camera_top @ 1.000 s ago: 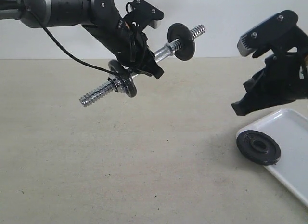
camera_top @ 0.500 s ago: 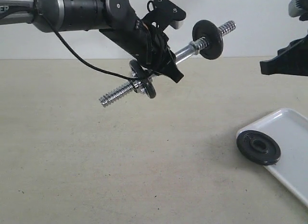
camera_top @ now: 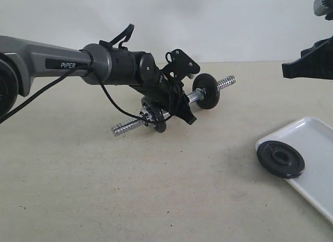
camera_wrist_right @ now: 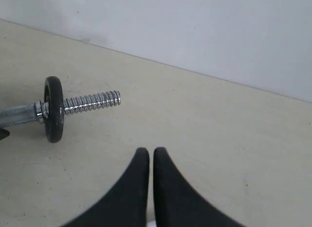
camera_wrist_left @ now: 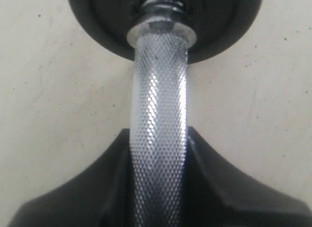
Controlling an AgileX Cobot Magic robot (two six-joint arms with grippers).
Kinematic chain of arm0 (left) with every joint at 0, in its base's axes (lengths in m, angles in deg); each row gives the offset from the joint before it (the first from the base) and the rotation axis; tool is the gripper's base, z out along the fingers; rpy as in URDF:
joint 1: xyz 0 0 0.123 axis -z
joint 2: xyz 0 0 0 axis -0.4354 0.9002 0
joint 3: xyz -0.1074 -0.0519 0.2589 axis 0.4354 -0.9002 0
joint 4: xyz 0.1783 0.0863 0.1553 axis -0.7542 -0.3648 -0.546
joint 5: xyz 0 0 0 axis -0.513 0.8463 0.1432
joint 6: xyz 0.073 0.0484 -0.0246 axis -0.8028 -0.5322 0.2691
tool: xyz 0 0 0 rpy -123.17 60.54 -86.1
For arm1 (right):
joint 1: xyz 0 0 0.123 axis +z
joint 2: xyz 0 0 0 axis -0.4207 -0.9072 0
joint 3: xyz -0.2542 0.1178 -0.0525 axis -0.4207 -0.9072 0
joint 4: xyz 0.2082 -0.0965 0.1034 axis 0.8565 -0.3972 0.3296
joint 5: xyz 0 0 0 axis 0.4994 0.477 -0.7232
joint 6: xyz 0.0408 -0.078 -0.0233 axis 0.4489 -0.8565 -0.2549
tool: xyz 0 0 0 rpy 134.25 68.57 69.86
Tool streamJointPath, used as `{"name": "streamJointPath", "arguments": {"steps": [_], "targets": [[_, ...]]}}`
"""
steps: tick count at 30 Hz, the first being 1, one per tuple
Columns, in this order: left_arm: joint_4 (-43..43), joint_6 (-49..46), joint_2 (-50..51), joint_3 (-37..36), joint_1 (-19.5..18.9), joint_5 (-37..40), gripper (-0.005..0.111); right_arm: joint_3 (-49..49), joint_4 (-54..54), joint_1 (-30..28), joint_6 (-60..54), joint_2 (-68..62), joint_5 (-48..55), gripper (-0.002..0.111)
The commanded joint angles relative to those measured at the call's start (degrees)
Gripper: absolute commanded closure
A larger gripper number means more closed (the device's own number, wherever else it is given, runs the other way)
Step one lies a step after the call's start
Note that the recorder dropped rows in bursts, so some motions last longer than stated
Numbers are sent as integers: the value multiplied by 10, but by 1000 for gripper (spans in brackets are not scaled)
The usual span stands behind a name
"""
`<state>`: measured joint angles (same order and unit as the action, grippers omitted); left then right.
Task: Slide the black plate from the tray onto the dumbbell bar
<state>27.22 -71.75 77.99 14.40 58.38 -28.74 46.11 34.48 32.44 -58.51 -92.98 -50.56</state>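
The black plate (camera_top: 280,158) lies flat on the near-left corner of the white tray (camera_top: 315,140) at the right of the table. My left gripper (camera_top: 179,106) is shut on the cross-hatched shaft of the dumbbell bar (camera_top: 195,97), held low over the table, tilted up to the right. In the left wrist view the shaft (camera_wrist_left: 159,139) runs between the fingers (camera_wrist_left: 97,188) to a black disc (camera_wrist_left: 234,22). My right gripper (camera_wrist_right: 150,153) is shut and empty, high at the right edge (camera_top: 308,62); it sees the bar's threaded end (camera_wrist_right: 92,101).
Small black discs with chrome nuts sit on the bar, one on the left (camera_top: 156,117) and one on the right (camera_top: 209,91). A black cable (camera_top: 112,104) loops under the left arm. A pale wall stands behind the beige table.
My left arm has lowered the dumbbell bar from high in the air to just above the table. The right arm rose out to the upper right edge a second ago and has held since.
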Motion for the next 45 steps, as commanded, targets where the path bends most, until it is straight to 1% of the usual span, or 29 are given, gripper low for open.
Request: {"name": "streamJointPath", "arguments": {"steps": [1, 9, 19, 25, 40, 45], "targets": [[17, 7, -217, 6, 0, -21, 102, -1, -2, -2, 0, 1, 0, 107], [17, 7, -217, 2, 0, -22, 102, -1, -2, -2, 0, 1, 12, 107], [17, 10, -217, -82, 0, -46, 102, -1, -2, -2, 0, 1, 19, 107], [17, 10, -217, -104, 0, -71, 102, -1, -2, -2, -2, 1, 21, 107], [17, 10, -217, -167, 0, -89, 102, -1, -2, -2, -2, 1, 21, 107], [17, 10, -217, -174, 0, -93, 102, -1, -2, -2, -2, 1, 22, 107]]}}
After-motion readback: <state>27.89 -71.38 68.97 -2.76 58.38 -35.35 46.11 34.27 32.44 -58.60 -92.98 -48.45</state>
